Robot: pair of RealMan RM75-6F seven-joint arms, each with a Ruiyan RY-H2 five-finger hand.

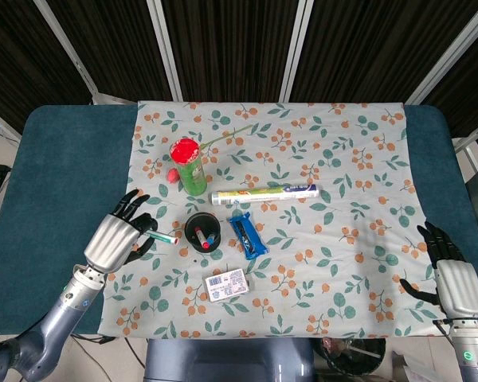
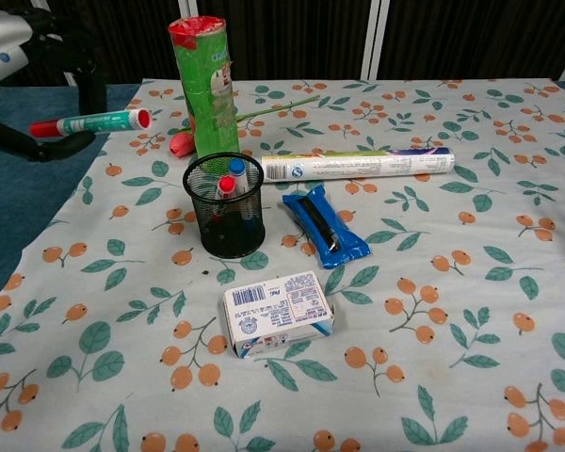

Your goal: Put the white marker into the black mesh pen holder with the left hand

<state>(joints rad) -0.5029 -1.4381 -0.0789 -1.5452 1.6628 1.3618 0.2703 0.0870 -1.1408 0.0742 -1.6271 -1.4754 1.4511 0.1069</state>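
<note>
Chest view: left hand (image 2: 24, 85) pinches the white marker (image 2: 94, 121), teal-banded with red ends, lying level.

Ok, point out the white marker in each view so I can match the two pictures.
Head view: the white marker sits left of centre, held level in the left robot hand, just left of the black mesh pen holder.
Chest view: the marker is at upper left, held in the air in the same robot hand, up and left of the pen holder.
Shared landmark: the green canister with the red lid.
</note>
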